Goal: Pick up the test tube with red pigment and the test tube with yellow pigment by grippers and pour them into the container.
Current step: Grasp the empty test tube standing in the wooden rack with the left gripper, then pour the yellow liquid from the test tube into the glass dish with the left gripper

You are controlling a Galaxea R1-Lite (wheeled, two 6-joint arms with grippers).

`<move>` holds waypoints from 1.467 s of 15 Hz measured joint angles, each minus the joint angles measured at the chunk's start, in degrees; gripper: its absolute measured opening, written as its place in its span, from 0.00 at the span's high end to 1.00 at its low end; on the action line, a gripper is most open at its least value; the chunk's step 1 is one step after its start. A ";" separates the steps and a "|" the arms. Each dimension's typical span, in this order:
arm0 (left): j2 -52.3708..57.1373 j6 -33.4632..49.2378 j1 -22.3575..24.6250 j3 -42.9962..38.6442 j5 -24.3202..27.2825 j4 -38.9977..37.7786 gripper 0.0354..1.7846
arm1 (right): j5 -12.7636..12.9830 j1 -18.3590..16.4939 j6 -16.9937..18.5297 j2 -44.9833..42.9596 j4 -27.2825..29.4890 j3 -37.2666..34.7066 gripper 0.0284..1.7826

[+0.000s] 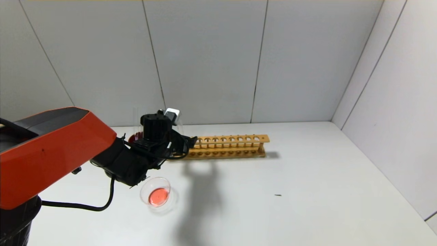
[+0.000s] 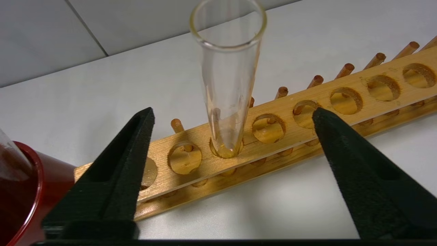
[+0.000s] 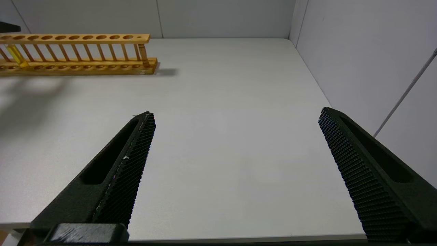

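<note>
Wooden rack [image 2: 344, 89], red cup [image 2: 32, 191] beside

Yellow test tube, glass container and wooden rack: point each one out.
yellow test tube [image 2: 228, 102], left wrist view, on its clear glass wall above the rack hole.
glass container [image 1: 145, 188], head view, on its clear rim beside the red liquid.
wooden rack [image 1: 264, 138], head view, on the top board's bare end.

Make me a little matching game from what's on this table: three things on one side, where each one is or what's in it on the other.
Things:
1. test tube with yellow pigment
2. container
3. left gripper

Descriptions:
A. holds red liquid
B. stands upright in the wooden rack
C. open, one finger on either side of the tube

Pairs: 1-B, 2-A, 3-C
</note>
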State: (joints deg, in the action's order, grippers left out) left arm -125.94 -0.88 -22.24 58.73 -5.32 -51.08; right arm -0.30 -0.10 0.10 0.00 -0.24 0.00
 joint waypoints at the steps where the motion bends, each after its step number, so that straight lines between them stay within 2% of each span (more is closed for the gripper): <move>1: -0.29 0.02 0.00 0.17 0.02 -0.07 0.17 | 0.00 0.00 0.00 0.00 0.00 0.00 0.02; 3: -0.72 0.00 0.00 0.46 0.05 -0.07 0.33 | -0.02 0.00 0.00 0.00 0.02 0.00 0.02; 6: -1.07 -0.02 -0.06 0.69 0.06 -0.02 0.65 | 0.00 0.00 0.00 0.00 0.00 0.00 0.02; 8: -1.12 0.00 -0.06 0.74 0.02 -0.07 0.82 | -0.02 0.00 0.00 0.00 0.00 0.00 0.02; 9: -1.10 0.02 -0.09 0.72 -0.02 -0.07 0.85 | 0.00 0.00 0.00 0.00 0.00 0.00 0.02; 17: 1.99 -0.68 -0.34 0.68 -0.11 0.80 0.85 | -0.02 0.00 0.00 0.00 0.00 0.00 0.02; 22: 9.24 -1.07 -0.52 1.99 -0.05 6.64 0.85 | 0.00 0.00 0.00 0.00 0.00 0.00 0.02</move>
State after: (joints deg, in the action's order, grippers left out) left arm -116.70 -1.95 -22.76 60.72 -5.36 -44.43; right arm -0.30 -0.10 0.10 0.00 -0.24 0.00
